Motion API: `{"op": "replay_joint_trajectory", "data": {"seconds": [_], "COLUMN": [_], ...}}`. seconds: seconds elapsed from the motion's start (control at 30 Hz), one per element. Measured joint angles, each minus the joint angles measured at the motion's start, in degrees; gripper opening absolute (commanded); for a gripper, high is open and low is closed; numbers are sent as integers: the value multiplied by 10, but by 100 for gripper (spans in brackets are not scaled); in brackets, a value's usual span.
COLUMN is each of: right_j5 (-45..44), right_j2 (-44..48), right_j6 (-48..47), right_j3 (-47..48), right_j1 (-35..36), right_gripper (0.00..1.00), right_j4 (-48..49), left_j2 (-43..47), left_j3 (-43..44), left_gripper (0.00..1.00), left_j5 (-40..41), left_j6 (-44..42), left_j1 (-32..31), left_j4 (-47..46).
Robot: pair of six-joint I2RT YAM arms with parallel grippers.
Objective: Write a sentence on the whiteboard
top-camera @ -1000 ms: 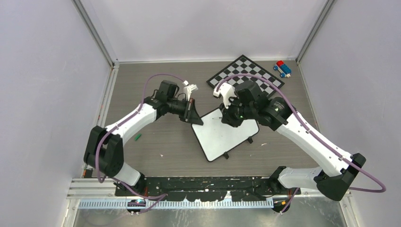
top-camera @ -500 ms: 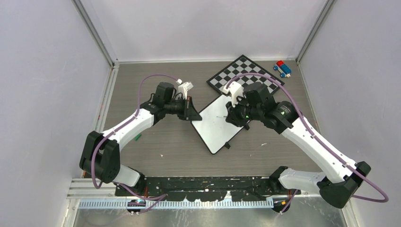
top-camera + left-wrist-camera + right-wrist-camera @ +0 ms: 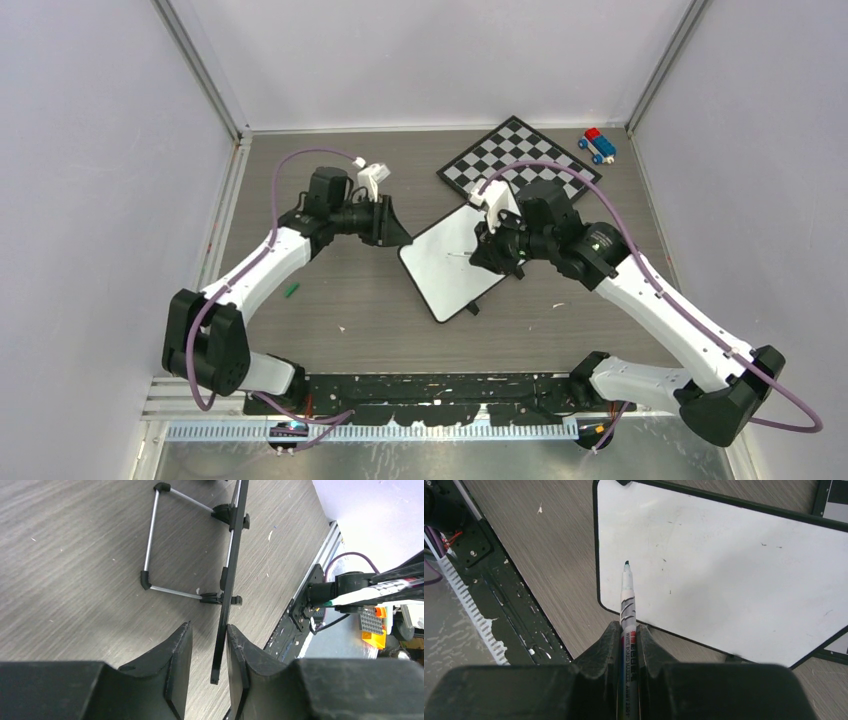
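Observation:
The whiteboard stands tilted on its wire stand in the middle of the table. Its face is blank except for a few tiny specks; no sentence shows. My right gripper is shut on a white marker, whose dark tip hovers over the board's near-left part. In the top view this gripper is above the board's right half. My left gripper is open, its fingers straddling the board's thin dark edge at the left corner, with a gap on the left side. In the top view it is at the board's left corner.
A black-and-white chessboard lies behind the whiteboard, with a red and blue toy at the far right. A small green cap lies on the table under the left arm. The board's wire stand rests on the wood.
The whiteboard has shifted and turned toward the upper left. The left arm has drawn back to the left and its fingers now stand apart around the board's edge. The right gripper has barely moved, still holding the marker.

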State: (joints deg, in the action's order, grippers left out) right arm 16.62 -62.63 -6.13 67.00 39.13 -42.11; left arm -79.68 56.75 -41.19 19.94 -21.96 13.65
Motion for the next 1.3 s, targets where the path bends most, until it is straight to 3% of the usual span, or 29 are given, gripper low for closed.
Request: {"op": "replay_joint_trajectory", "data": {"seconds": [0.23, 0.37, 0.47, 0.9, 1.13, 1.3], "right_j5": [16, 20, 21, 25, 13, -3], "right_j2": [-49, -78, -92, -95, -103, -119], "right_j6": [1, 6, 10, 19, 18, 16], "right_j3": [-2, -2, -2, -2, -2, -2], "right_j1": [0, 3, 9, 33, 44, 57], "right_gripper": [0, 0, 0, 0, 0, 0], "right_j4": [44, 71, 88, 117, 118, 118], "left_j2": [-3, -5, -5, -23, -33, -33], "left_j3": [21, 23, 23, 23, 23, 23], "left_gripper": [25, 37, 37, 25, 12, 10], "left_j5": [-32, -44, -47, -65, -71, -79], "left_j6": [-24, -28, -31, -39, -39, -43], "left_j1": [11, 11, 11, 11, 8, 7], "left_j4": [25, 30, 35, 39, 40, 38]}}
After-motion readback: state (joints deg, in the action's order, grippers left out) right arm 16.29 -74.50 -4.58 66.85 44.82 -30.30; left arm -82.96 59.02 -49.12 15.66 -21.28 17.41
